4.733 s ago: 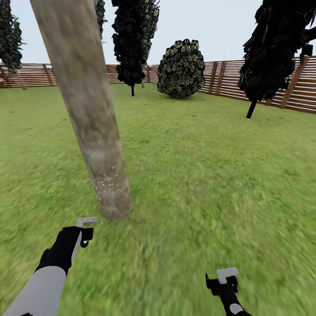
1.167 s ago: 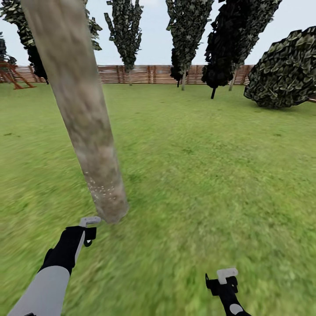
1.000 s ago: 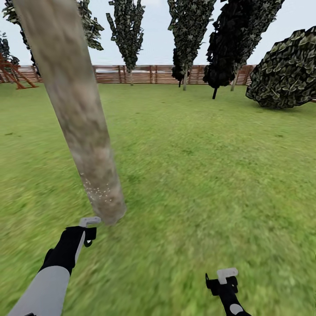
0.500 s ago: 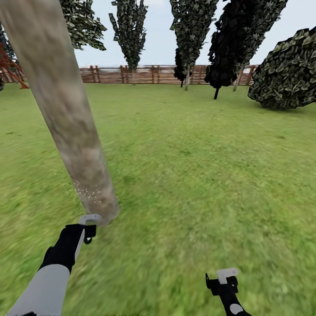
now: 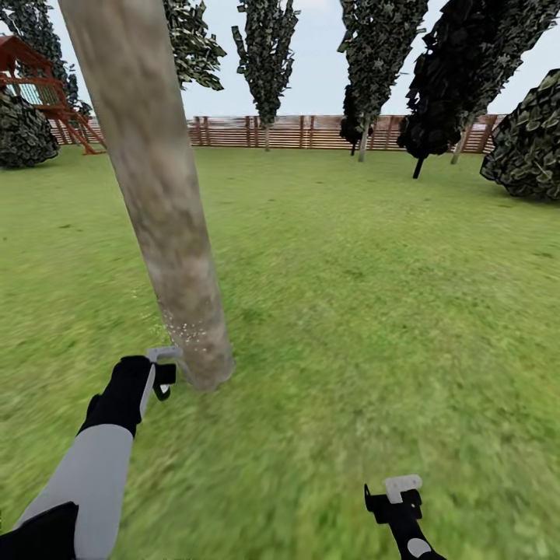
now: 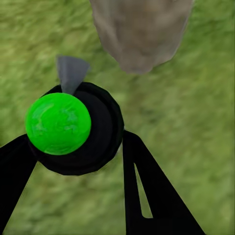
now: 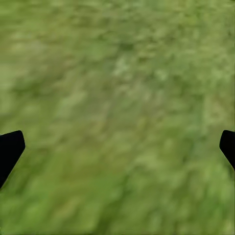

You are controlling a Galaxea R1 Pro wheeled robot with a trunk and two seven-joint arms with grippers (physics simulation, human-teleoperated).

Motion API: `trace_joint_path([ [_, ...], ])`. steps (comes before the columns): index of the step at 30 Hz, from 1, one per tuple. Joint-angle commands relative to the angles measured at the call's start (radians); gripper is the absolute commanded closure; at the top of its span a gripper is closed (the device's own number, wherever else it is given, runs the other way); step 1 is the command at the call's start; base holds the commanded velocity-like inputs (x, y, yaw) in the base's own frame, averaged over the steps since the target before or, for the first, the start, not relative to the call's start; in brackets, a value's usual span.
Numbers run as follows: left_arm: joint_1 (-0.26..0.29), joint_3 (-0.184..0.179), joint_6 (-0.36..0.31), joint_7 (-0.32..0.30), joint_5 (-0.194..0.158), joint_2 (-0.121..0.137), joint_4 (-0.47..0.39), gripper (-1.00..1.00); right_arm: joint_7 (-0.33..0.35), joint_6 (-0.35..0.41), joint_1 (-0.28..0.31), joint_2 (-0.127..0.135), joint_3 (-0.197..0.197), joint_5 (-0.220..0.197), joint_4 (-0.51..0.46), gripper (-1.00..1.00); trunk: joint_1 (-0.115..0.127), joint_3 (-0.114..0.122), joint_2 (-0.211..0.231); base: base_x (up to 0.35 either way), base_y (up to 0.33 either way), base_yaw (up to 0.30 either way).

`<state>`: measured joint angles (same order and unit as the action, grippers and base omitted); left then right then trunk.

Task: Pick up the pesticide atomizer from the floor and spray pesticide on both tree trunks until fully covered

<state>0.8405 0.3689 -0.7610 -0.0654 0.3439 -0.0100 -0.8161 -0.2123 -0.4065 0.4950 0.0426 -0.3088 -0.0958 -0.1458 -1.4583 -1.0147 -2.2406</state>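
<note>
1. A thick, grey-tan trunk [image 5: 159,194] stands on the grass [image 5: 373,295] and leans across the head view; it serves as the landmark here.
2. The left arm [image 5: 93,467] reaches forward from the lower left, grey forearm and black wrist angled up toward the foot of the trunk.
3. The left gripper [image 5: 163,372] sits just beside the trunk's base, near a patch of pale specks [image 5: 187,333] on the bark.
4. In the left wrist view, the left gripper [image 6: 78,161] has its 2 black fingers [image 6: 152,196] closed around the atomizer [image 6: 73,128], a black round body with a bright green cap. A grey nozzle [image 6: 71,73] juts from it toward the trunk's foot [image 6: 139,34].
5. The right gripper [image 5: 398,498] hangs low over grass, well to the right of the trunk, with its arm barely entering view.
6. In the right wrist view, the right gripper [image 7: 117,147] is spread wide, fingertips [image 7: 10,147] at opposite edges with nothing between them but grass.
7. Far behind the trunk runs a reddish-brown fence [image 5: 311,131], with dark trees [image 5: 268,54] before it.
8. A red play frame [image 5: 47,85] stands far left of the trunk.
</note>
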Motion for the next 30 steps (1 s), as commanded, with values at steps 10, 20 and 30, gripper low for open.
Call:
trace_joint_path([
  [10,-0.003,0.001,-0.003,-0.007,0.010,0.007,-0.004,1.00,-0.002,-0.003,0.000,0.000,-0.009,-0.010,0.002,-1.00,0.000,-0.001,0.000,0.201,-0.139,0.005],
  [20,0.005,0.002,-0.004,-0.007,0.012,0.013,-0.005,1.00,-0.002,-0.003,0.000,0.000,-0.009,-0.009,0.002,-1.00,0.000,-0.001,0.000,0.101,-0.237,0.000],
  [30,-0.005,0.000,-0.008,-0.004,0.014,0.010,-0.055,1.00,-0.002,-0.003,0.000,0.000,-0.009,-0.010,0.001,-1.00,0.000,-0.001,0.000,0.019,-0.273,0.110],
])
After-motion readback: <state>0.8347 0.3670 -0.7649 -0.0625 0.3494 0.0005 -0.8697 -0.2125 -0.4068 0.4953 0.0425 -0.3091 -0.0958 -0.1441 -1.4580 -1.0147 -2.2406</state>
